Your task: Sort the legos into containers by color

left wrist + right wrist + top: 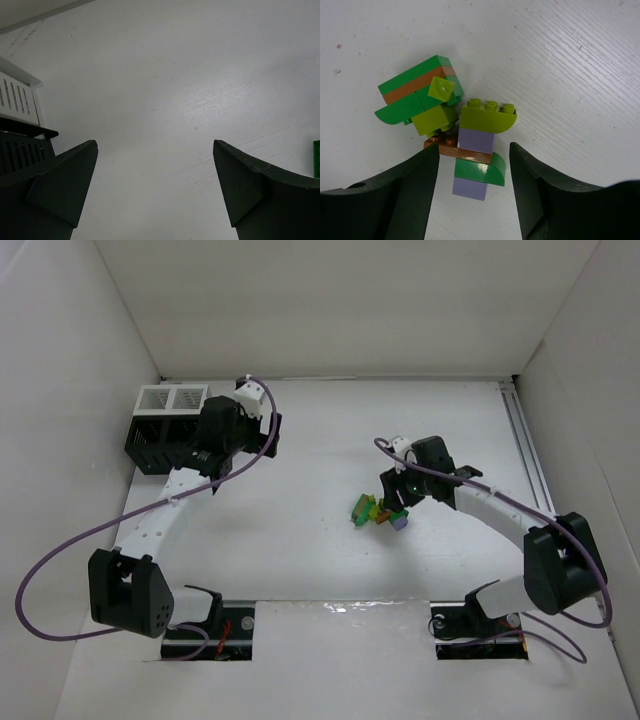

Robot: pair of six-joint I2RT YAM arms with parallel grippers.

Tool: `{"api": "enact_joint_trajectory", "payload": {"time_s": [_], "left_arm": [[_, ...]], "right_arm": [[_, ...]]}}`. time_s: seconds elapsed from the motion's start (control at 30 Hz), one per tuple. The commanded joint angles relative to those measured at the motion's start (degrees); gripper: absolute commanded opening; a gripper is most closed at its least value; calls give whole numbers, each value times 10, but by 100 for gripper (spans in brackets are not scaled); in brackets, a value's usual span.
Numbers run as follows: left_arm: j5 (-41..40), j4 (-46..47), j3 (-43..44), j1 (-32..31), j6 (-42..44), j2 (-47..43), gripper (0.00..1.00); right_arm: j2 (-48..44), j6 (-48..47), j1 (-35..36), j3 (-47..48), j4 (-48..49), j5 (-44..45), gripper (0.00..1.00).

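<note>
The legos [378,509] lie in a small joined heap mid-table. In the right wrist view a stack of lilac [469,187], green [482,170], orange [451,150], lilac and yellow-green [487,117] bricks points toward me. A green-and-orange cluster [415,87] lies beside it at the upper left. My right gripper [475,147] is open and straddles the near end of the stack, with a gap on each side. My left gripper [155,145] hangs wide open and holds nothing, over bare table next to the containers [160,430], a black slatted rack with a white rim.
White walls enclose the table on the left, back and right. A metal rail [528,455] runs along the right side. Purple cables loop off both arms. The rack's slatted corner [20,100] and a sliver of green brick [316,159] show at the edges of the left wrist view.
</note>
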Motion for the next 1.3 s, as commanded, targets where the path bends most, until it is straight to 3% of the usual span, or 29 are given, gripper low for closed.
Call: {"api": "enact_joint_trajectory", "payload": {"time_s": [0.0,0.87,1.27], "left_arm": [[-16,32,-8,-3,4,-15,100],[-55,44,-35,-3,35,2,100],[-71,54,-35,-3,35,12,100]], "right_arm": [[0,14,5,18,33,26,63],[60,-12,23,32,21,27,64],[77,-17,23,32,10,32,54]]}}
